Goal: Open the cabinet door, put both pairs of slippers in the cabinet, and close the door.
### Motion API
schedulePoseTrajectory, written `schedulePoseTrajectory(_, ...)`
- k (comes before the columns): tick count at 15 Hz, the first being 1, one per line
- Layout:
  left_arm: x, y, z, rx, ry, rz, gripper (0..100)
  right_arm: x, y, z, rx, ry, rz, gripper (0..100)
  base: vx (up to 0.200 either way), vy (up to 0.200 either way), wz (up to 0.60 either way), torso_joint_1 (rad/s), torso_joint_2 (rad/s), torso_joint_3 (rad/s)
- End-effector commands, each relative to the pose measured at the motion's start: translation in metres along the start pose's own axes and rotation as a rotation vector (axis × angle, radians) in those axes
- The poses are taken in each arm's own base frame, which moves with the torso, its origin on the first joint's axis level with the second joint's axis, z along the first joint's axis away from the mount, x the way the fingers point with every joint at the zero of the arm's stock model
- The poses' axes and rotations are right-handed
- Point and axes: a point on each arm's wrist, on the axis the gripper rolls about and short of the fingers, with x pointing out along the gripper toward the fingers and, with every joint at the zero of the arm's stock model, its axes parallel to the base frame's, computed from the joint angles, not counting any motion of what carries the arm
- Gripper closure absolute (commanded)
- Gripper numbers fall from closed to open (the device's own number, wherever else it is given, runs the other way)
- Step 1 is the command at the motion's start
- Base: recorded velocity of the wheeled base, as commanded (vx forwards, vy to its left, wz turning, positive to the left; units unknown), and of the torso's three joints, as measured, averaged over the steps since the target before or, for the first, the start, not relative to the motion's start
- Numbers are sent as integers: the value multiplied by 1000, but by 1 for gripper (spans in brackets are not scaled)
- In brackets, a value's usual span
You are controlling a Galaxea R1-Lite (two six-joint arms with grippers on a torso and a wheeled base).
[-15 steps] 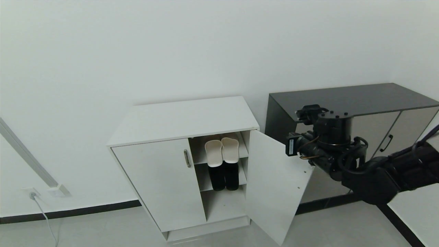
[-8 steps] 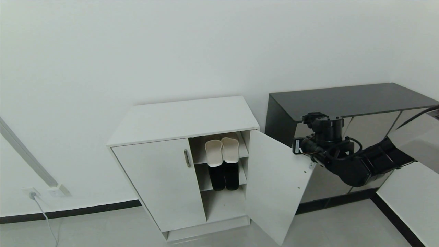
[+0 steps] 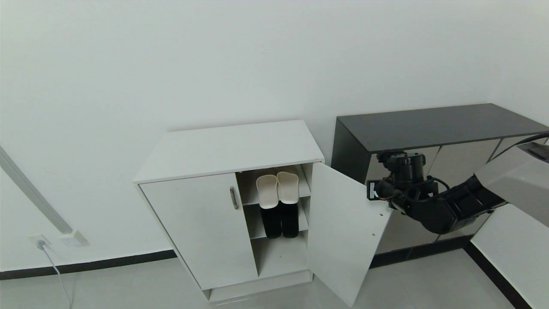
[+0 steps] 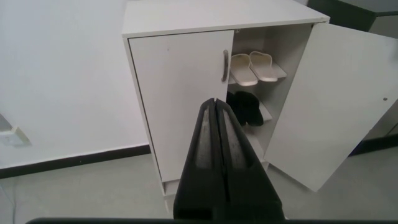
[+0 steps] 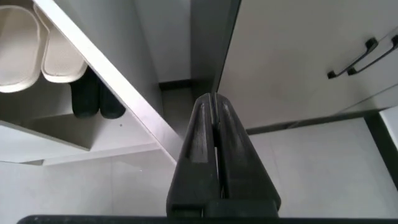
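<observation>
**Q:** What are the hands doing?

**A:** There are two grippers, and both are empty. The right gripper (image 5: 215, 99) has its two fingers pressed flat together, clenched on nothing. The left gripper (image 4: 215, 106) is the same, with its fingers closed tight and holding nothing.

**Q:** What is nearest the right gripper?

**A:** The open door (image 3: 343, 227), one of two doors on the single white cabinet (image 3: 227, 148). The door's free edge is just beside the fingertips, and the gripper is on the door's outer side. I cannot tell whether they touch. Two small holes (image 3: 381, 213) show on the door's inner face.

**Q:** And past the door?

**A:** Inside the cabinet are two pairs of slippers, four in all. One pair of white slippers (image 3: 278, 189) lies side by side on the upper shelf (image 3: 250, 201). One pair of black slippers (image 3: 281, 221) sits directly beneath them on the second shelf (image 3: 256, 235).

**Q:** What faces the left gripper?

**A:** It hangs well in front of the cabinet. It is aimed about where the closed door (image 3: 201, 227) meets the opening. That door carries one metal handle (image 3: 233, 197).

**Q:** Anything farther off?

**A:** Behind the right gripper, one dark sideboard (image 3: 429, 122) stands against the wall. Farthest from both grippers, beyond the closed door, is one wall socket (image 3: 39, 242) with one cable (image 3: 55, 274) plugged in.
</observation>
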Motion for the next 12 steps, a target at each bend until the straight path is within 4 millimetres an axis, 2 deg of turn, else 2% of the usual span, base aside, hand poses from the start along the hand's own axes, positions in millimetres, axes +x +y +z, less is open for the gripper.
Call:
schedulePoseTrajectory(1,0,0,0,0,1,0,100,0,0,-1,-1,10,-2,100,0,0,0,0,0,0)
schedulePoseTrajectory(7,0,0,0,0,1,0,100,-9,17,-8,-23,30,40,100,0,0,0,0,0,0)
schedulePoseTrajectory(12,0,0,0,0,1,0,100,-43,53,-16,-68,44,147,100,0,0,0,0,0,0)
